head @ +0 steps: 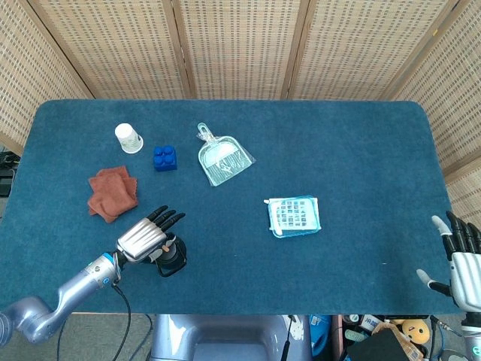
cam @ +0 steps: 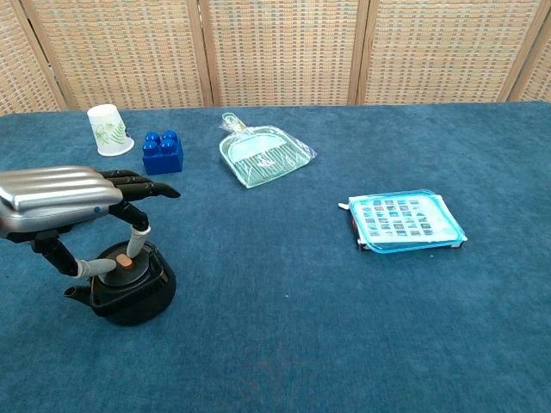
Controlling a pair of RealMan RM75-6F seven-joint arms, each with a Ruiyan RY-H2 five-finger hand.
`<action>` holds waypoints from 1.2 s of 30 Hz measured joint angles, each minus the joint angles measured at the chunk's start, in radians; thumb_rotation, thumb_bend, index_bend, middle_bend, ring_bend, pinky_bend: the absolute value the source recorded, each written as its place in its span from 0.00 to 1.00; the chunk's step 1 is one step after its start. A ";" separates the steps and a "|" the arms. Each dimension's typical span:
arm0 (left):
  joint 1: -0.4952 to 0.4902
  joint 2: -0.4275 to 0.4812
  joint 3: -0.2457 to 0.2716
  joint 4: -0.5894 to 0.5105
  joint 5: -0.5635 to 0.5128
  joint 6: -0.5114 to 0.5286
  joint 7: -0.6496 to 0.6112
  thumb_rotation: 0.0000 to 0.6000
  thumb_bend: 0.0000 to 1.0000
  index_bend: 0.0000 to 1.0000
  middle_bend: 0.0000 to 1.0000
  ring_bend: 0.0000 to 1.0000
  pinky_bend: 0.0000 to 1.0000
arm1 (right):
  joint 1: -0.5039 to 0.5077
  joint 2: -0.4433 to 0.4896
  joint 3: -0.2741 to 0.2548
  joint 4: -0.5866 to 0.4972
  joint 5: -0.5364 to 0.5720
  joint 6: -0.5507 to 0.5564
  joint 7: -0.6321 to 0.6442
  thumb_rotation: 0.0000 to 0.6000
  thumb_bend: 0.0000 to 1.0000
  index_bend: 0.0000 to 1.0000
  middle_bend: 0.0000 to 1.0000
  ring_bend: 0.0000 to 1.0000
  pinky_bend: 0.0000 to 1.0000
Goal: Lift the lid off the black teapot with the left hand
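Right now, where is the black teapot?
The black teapot sits near the table's front-left edge in both views, under the left hand, just front of the red cloth.

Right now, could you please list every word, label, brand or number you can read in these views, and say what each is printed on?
No text can be read in either view.
Paper cup: a green leaf pattern, no legible words.
Blue-rimmed flat pack: a grid of small pictures, too small to read.
Blue brick, dustpan, black teapot: no visible lettering.
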 measured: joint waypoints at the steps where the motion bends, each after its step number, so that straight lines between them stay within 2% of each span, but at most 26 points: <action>1: -0.001 -0.002 0.001 0.001 -0.002 0.000 0.003 1.00 0.40 0.49 0.00 0.00 0.00 | 0.000 0.000 0.000 -0.001 0.000 0.000 0.000 1.00 0.00 0.00 0.00 0.00 0.00; 7: -0.006 -0.013 0.004 0.003 -0.013 0.002 0.010 1.00 0.40 0.50 0.00 0.00 0.00 | 0.000 -0.001 -0.001 -0.001 0.000 -0.001 -0.001 1.00 0.00 0.00 0.00 0.00 0.00; 14: -0.011 -0.022 0.008 0.008 -0.023 0.007 0.019 1.00 0.45 0.59 0.00 0.00 0.00 | 0.001 0.000 -0.002 -0.001 -0.001 -0.001 0.003 1.00 0.00 0.00 0.00 0.00 0.00; 21: -0.013 -0.021 0.005 -0.003 -0.034 0.020 0.025 1.00 0.47 0.60 0.00 0.00 0.00 | 0.001 0.003 -0.002 0.000 -0.001 -0.002 0.010 1.00 0.00 0.00 0.00 0.00 0.00; 29: -0.006 0.056 -0.027 -0.087 -0.048 0.083 0.026 1.00 0.47 0.60 0.00 0.00 0.00 | 0.001 0.004 -0.004 -0.003 -0.003 -0.004 0.008 1.00 0.00 0.00 0.00 0.00 0.00; 36: -0.013 0.080 -0.063 -0.081 -0.093 0.089 -0.032 1.00 0.48 0.60 0.00 0.00 0.00 | 0.002 0.003 -0.007 -0.005 -0.005 -0.007 0.004 1.00 0.00 0.00 0.00 0.00 0.00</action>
